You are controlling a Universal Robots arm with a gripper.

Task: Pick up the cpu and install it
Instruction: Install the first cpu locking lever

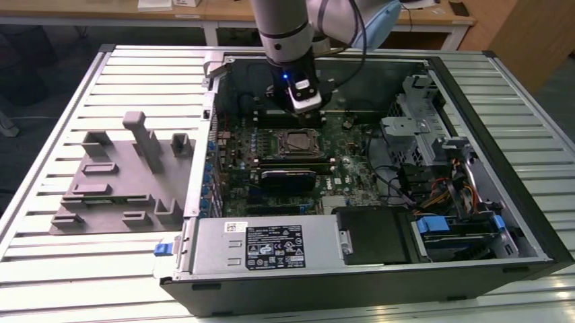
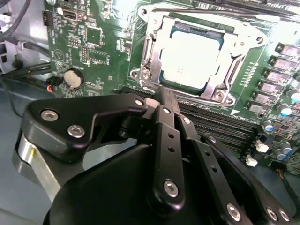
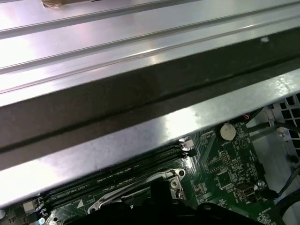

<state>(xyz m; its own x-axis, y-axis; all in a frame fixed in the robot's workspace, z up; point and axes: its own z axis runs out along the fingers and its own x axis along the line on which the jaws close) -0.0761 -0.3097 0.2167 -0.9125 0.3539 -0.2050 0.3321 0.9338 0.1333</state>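
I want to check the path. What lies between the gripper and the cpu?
In the second wrist view, dark memory slots and the socket's metal frame lie between the gripper and the cpu.

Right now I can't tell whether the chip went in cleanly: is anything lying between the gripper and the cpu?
Yes. In the second wrist view the cpu sits in its socket, and the gripper, fingers together, hangs beside it with memory slots and the socket's metal frame between them.

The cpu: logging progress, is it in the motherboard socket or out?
In: the cpu lies flat within the socket frame, with the gripper beside it.
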